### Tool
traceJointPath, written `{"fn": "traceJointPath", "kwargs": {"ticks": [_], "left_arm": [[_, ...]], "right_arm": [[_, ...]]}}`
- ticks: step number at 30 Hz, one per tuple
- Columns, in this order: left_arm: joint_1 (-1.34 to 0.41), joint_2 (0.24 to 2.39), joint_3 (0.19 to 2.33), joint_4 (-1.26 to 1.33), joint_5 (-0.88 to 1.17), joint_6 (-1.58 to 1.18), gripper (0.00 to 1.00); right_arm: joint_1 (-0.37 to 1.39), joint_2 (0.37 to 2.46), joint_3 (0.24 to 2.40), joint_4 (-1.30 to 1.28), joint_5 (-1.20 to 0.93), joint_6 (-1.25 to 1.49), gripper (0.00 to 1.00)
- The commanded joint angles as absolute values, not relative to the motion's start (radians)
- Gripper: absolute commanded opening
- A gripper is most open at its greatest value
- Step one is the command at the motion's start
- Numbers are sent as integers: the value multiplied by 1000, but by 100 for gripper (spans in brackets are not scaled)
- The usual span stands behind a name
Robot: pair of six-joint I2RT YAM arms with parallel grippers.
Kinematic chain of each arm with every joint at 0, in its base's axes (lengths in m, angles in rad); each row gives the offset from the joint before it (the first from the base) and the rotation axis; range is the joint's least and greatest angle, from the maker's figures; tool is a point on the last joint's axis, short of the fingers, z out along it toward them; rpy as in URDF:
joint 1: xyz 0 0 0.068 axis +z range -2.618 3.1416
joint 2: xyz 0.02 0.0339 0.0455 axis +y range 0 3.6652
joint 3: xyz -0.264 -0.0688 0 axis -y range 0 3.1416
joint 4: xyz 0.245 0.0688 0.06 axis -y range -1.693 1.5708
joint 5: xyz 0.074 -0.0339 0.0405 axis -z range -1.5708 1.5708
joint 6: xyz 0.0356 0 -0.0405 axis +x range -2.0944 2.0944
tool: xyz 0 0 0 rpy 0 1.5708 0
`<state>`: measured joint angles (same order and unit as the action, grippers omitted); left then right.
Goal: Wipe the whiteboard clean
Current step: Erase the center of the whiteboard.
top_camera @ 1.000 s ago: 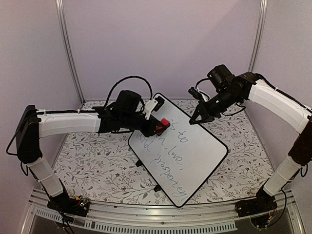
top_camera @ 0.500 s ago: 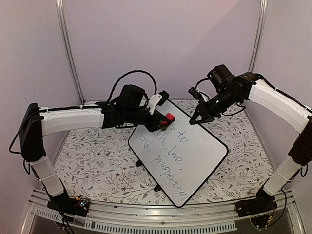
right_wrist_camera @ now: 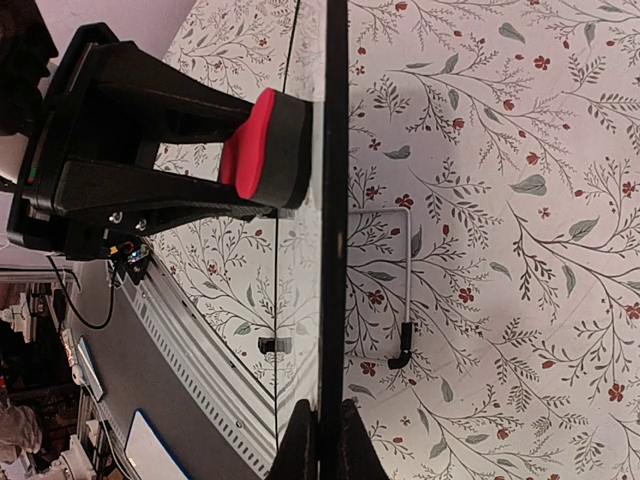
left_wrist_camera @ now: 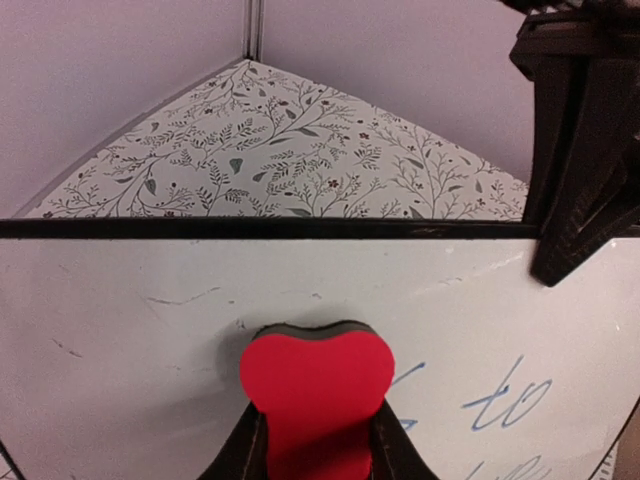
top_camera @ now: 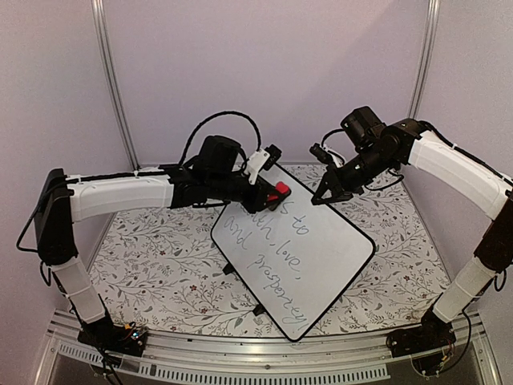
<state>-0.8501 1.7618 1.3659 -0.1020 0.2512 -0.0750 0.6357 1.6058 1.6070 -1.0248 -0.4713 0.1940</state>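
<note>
Risk on the left: your left end effector (top_camera: 271, 192) is clamped on the red eraser (left_wrist_camera: 317, 385), whose dark felt face appears to sit on the whiteboard (top_camera: 321, 249) near the far corner. The fingers hold the block low, so I judge a hard sideways stroke could cock the eraser or pull it out of the grip. Press too lightly and you only smear ink.

Middle: the eraser sits close to the far edge. Overshoot and the felt drops off the rim (right_wrist_camera: 335, 200) onto the table (top_camera: 160, 257).

Right: your right end effector (top_camera: 327, 195) is closed on the rim, one finger either side in the right wrist view. It is an edge pinch only. Heavy wipe force could slide or pivot the board in that pinch, and strokes toward the right bring the two end effectors near each other.

Board state: large, white, flat, with a thin black rim and rounded corners. It lies diagonally mid-table, and small black feet (top_camera: 229, 269) show along its left edge. Thin dark cursive handwriting (top_camera: 272, 269) runs in three lines toward the near corner. The area on the far and left side of the eraser is bare apart from faint stray marks. Most of the text is not yet erased.
</note>
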Motion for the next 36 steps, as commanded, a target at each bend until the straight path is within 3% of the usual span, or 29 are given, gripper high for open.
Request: {"fn": "traceJointPath", "kwargs": {"ticks": [1, 36], "left_arm": [[-883, 1782, 1316, -120, 229, -73, 0], [-895, 1671, 1073, -92, 180, -118, 0]], "right_arm": [[685, 1599, 1629, -990, -554, 101, 0], [686, 1605, 1632, -991, -557, 100, 0]]}}
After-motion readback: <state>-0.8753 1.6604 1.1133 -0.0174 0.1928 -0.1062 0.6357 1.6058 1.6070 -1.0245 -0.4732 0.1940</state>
